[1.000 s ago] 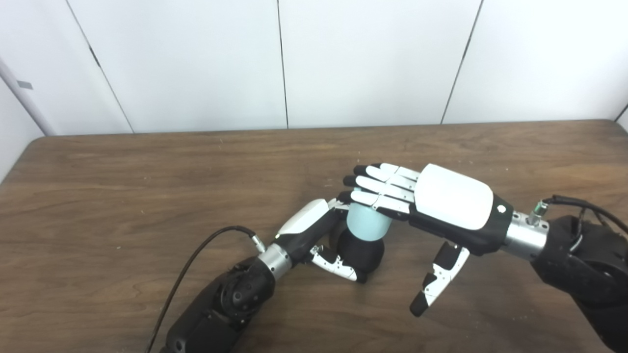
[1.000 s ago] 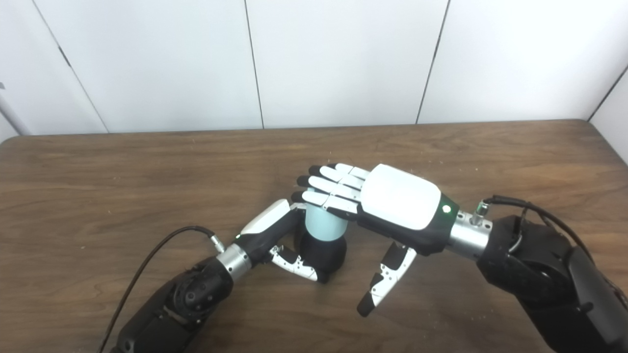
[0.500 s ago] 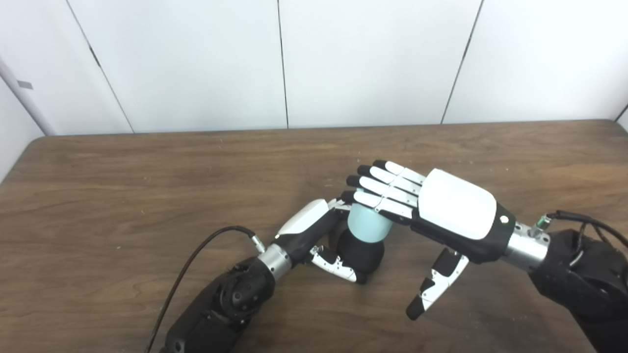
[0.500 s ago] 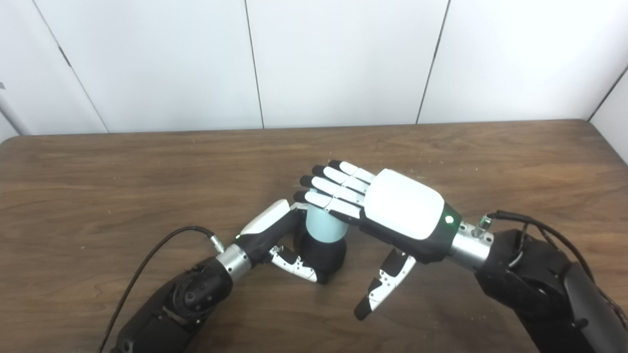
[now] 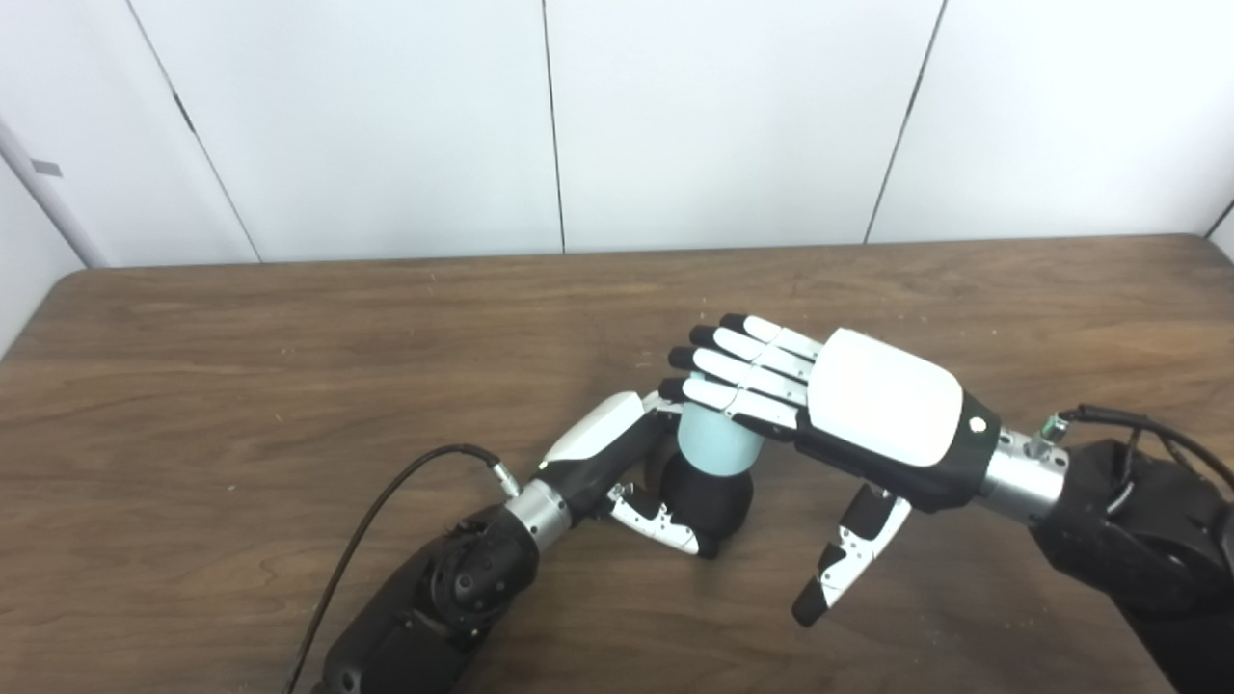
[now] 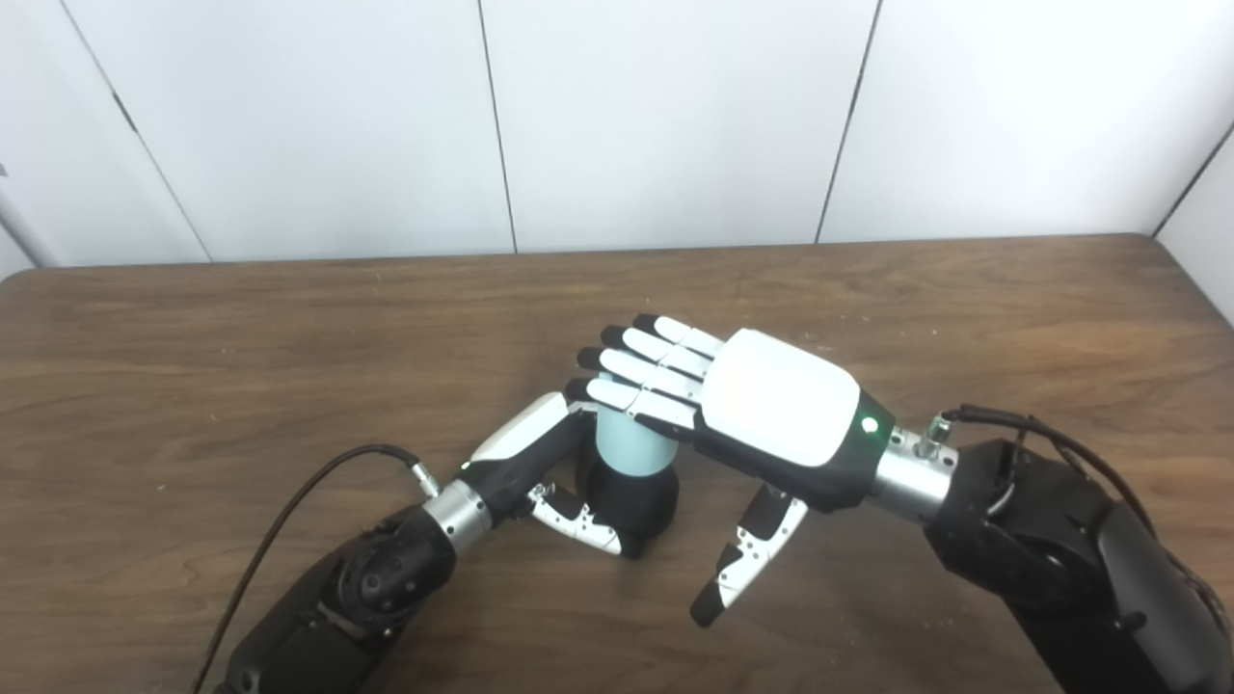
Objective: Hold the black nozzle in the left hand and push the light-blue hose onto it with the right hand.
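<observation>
White-backed right hand (image 5: 872, 410) flat and open, fingers (image 5: 747, 371) laid across the top of the light-blue hose (image 5: 711, 446), thumb hanging free. Hose directly beneath, upright, seated on the black nozzle (image 5: 711, 499). Left hand (image 5: 617, 463) wrapped round the nozzle, low on the brown wooden desk (image 5: 241, 366). Beyond, white wall panels (image 5: 386, 125).

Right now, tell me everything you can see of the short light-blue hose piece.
The short light-blue hose piece is a smooth, matte, stubby cylinder standing roughly upright, its lower end seated on the rounded black nozzle, which sits on the brown wooden table. The left hand wraps the nozzle below it. The right hand lies flat, its fingers over the hose's top, hiding its upper end. Whether it is hollow cannot be seen.
</observation>
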### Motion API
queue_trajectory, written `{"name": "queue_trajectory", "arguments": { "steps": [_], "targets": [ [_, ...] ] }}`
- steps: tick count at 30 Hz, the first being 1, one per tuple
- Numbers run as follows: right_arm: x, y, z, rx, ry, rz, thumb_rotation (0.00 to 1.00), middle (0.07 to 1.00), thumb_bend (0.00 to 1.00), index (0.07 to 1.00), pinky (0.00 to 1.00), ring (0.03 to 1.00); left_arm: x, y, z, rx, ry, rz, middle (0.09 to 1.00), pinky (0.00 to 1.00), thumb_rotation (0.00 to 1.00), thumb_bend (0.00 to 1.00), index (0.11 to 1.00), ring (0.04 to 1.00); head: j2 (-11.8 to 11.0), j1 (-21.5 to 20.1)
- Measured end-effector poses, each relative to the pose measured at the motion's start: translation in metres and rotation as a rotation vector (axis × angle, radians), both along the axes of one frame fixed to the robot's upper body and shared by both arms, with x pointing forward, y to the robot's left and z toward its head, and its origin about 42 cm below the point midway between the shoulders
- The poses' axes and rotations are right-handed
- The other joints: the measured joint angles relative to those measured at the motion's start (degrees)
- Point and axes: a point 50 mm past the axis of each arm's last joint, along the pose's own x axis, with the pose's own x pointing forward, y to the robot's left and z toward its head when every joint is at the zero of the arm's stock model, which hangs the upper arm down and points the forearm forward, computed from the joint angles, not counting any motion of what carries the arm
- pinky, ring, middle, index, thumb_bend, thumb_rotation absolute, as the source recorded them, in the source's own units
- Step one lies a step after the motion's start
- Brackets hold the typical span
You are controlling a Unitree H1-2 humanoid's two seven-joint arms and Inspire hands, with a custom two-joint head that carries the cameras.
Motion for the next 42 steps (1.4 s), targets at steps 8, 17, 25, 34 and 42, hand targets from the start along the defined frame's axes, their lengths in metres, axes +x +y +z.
{"name": "queue_trajectory", "arguments": {
  "steps": [8, 17, 25, 34, 42],
  "targets": [
    [0.005, 0.006, 0.006, -0.037, -0.002, 0.02, 0.7, 0.977, 0.83, 0.903, 0.99, 1.0, 0.0, 0.0, 0.0, 0.001, 0.0, 0.0, 0.811, 1.0, 0.06, 0.52, 0.48, 0.987, 0.1, 0.0],
    [0.004, 0.01, 0.012, -0.061, 0.002, 0.05, 0.7, 0.963, 0.83, 0.884, 0.99, 1.0, 0.0, 0.0, 0.0, 0.0, 0.0, -0.001, 0.81, 1.0, 0.06, 0.52, 0.48, 0.987, 0.3, 0.1],
    [0.002, 0.01, 0.013, -0.079, 0.001, 0.058, 0.7, 0.974, 0.84, 0.896, 0.98, 1.0, 0.0, 0.0, 0.0, 0.0, 0.0, -0.001, 0.811, 1.0, 0.06, 0.52, 0.48, 0.987, 0.3, 0.1],
    [0.001, 0.009, 0.014, -0.094, -0.013, 0.054, 0.7, 0.986, 0.84, 0.905, 0.98, 1.0, 0.0, 0.0, 0.0, 0.0, 0.0, -0.001, 0.811, 1.0, 0.06, 0.52, 0.48, 0.987, 0.4, -0.1],
    [-0.001, 0.007, 0.012, -0.1, -0.031, 0.043, 0.7, 1.0, 0.84, 0.941, 0.99, 1.0, 0.0, 0.0, 0.0, 0.002, 0.001, 0.0, 0.812, 1.0, 0.06, 0.52, 0.48, 0.988, 0.4, -0.1]
  ]
}}
